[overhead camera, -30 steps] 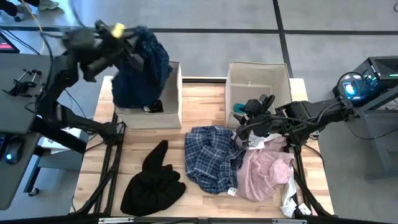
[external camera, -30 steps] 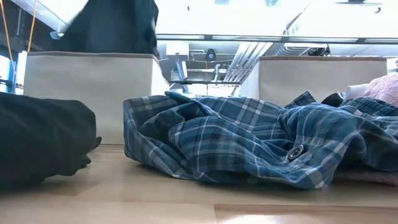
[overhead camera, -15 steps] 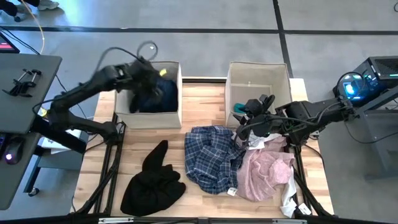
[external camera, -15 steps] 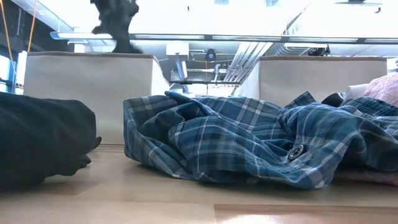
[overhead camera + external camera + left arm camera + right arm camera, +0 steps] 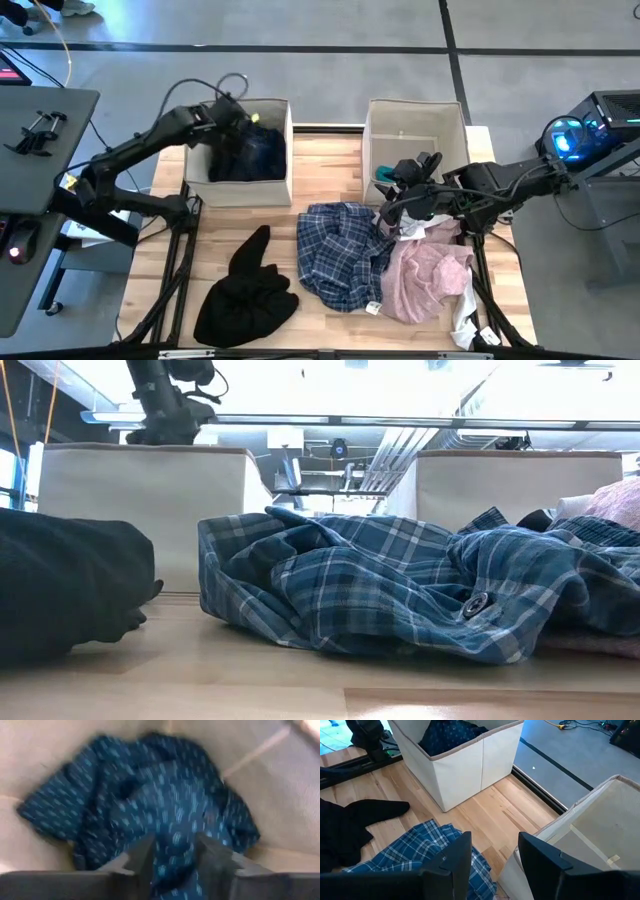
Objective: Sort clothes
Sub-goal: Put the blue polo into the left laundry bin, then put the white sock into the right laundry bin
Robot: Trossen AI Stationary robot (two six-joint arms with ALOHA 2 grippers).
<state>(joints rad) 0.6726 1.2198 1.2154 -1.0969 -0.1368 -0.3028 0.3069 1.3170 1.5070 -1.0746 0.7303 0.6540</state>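
The dark navy patterned garment (image 5: 250, 155) lies heaped inside the left beige bin (image 5: 275, 188); it also shows in the left wrist view (image 5: 150, 795). My left gripper (image 5: 243, 122) is down in that bin, open, its fingers on either side of a fold of the garment (image 5: 175, 855). My right gripper (image 5: 405, 175) is open and empty, hovering by the right bin (image 5: 420, 135) above the plaid shirt (image 5: 340, 255). The black garment (image 5: 245, 290), the pale pink shirt (image 5: 425, 275) and the white socks (image 5: 465, 325) lie on the table. A small teal piece (image 5: 384, 173) shows in the right bin's near left corner. My left gripper comes at the navy garment from above, pointing down into the bin. A fold of the cloth (image 5: 172, 837) shows between its open fingers. I cannot tell whether the fingers touch it.
The two bins stand side by side at the table's far edge with bare wood (image 5: 325, 165) between them. The plaid shirt overlaps the pink shirt at the table's right half. Bare wood also shows at the near edge in the low view (image 5: 300, 680).
My left gripper has come down from above the left bin into it, carrying the navy garment. The garment hung below the gripper over the bin a second ago and now lies heaped on the bin's floor. The right arm has kept still.
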